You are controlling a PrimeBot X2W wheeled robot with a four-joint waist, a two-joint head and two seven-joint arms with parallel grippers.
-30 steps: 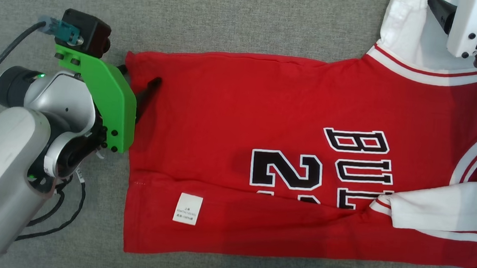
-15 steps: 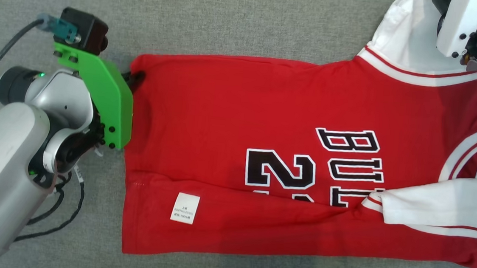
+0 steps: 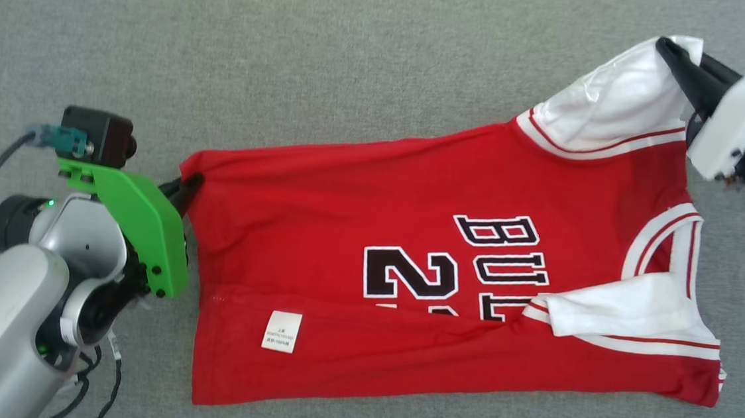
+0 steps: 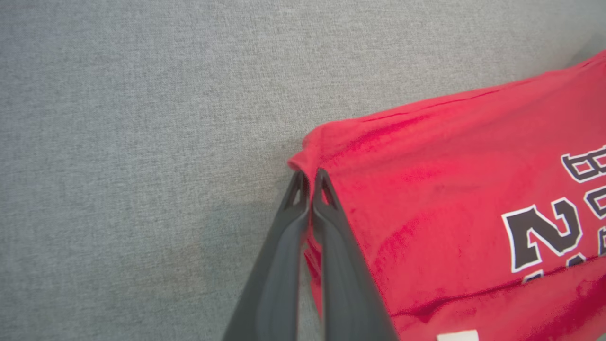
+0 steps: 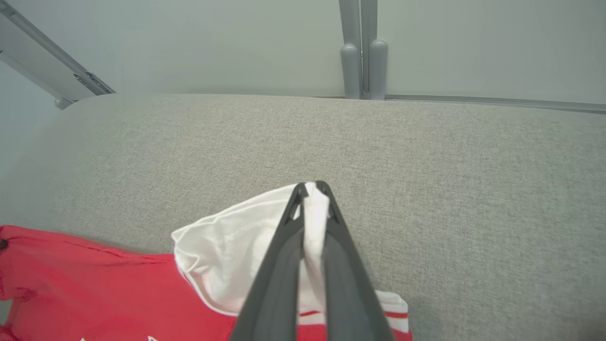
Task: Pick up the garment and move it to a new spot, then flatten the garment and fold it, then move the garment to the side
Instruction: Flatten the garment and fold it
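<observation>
The red garment (image 3: 344, 233) is spread mid-frame in the head view, its hem corner pinched tight by the left gripper (image 3: 185, 184) at centre left, its white sleeve (image 3: 610, 101) by the right gripper (image 3: 676, 52) at upper right. A fold is judged to be underway; both held ends must be raised evenly and laid toward the lower edge.

a lab-like room: grey cloth-covered table (image 5: 473, 189), bare pale wall (image 5: 213, 47), metal posts (image 5: 362, 57).

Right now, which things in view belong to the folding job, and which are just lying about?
Job: red jersey; left gripper, shut on its hem corner; right gripper, shut on its white sleeve.
Just there: grey fabric surface; metal posts behind it.
</observation>
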